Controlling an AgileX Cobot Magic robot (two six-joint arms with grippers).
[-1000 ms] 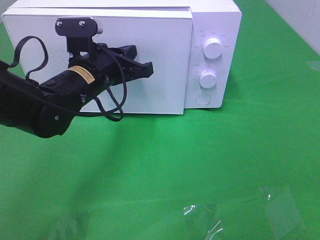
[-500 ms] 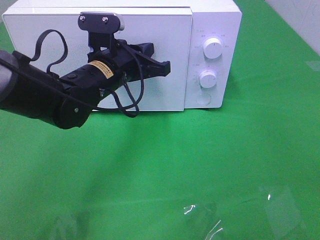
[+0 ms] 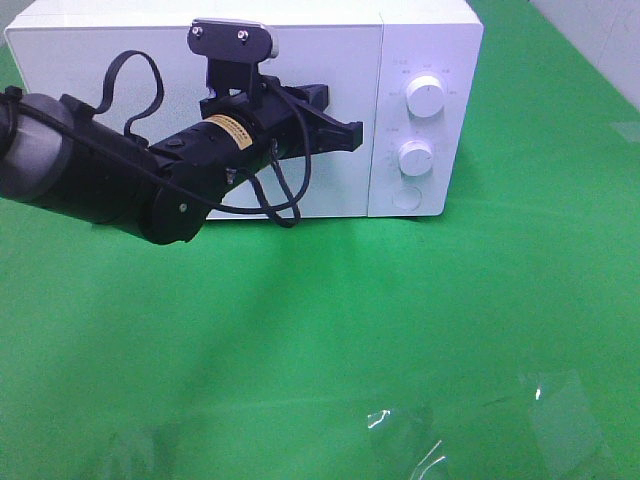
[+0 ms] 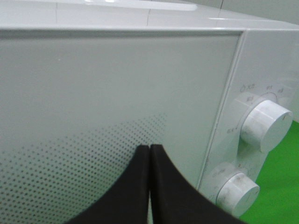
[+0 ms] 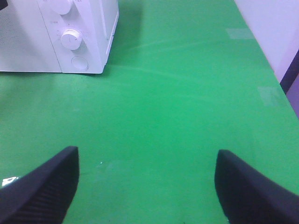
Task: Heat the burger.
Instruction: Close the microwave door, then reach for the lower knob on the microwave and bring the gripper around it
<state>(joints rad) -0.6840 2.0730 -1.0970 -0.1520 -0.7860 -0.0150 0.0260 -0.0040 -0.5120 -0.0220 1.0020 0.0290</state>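
Note:
The burger is out of view. A white microwave (image 3: 425, 40) stands at the back of the green table, and its door (image 3: 110, 60) lies flush with the body. My left gripper (image 3: 352, 135) is shut with nothing in it. Its tips sit at the door's right part, close to the control panel. In the left wrist view the two black fingers (image 4: 140, 186) are pressed together against the door's dotted window (image 4: 93, 116). My right gripper (image 5: 147, 156) hangs open over bare green cloth, well to the right of the microwave (image 5: 88, 46).
Two round knobs (image 3: 427, 97) (image 3: 415, 158) and a round button (image 3: 406, 197) line the microwave's right panel. Clear tape patches (image 3: 560, 420) glint on the green cloth near the front. A pale wall (image 5: 275, 32) borders the table on the right.
My left arm has swept to the right along the microwave's front. The door, slightly ajar before, now lies flush. The right gripper stays as it was.

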